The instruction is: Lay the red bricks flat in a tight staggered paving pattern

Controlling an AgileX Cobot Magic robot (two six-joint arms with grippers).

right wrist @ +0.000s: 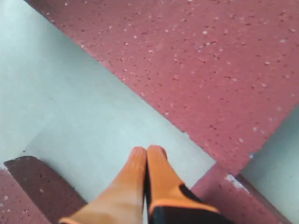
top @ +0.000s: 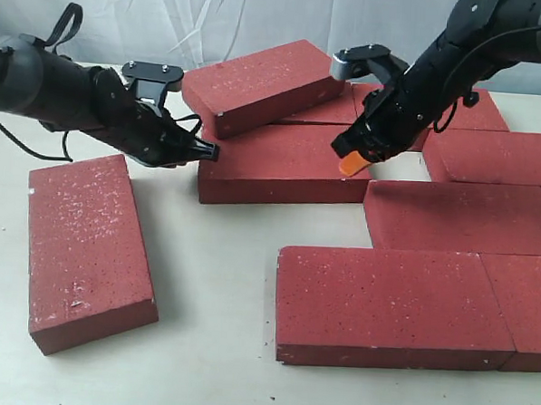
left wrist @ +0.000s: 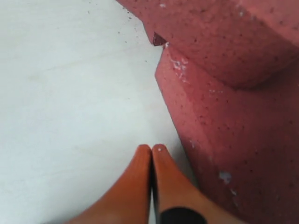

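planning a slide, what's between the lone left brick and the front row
Only bare table lies between the lone brick and the front row's left brick, as the exterior view shows.

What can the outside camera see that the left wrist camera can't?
Only the exterior view shows the right gripper and the lone brick on the left. Only the left wrist view shows the left gripper up close, its orange tips pressed shut. Both show the upper brick overlapping the brick beneath.
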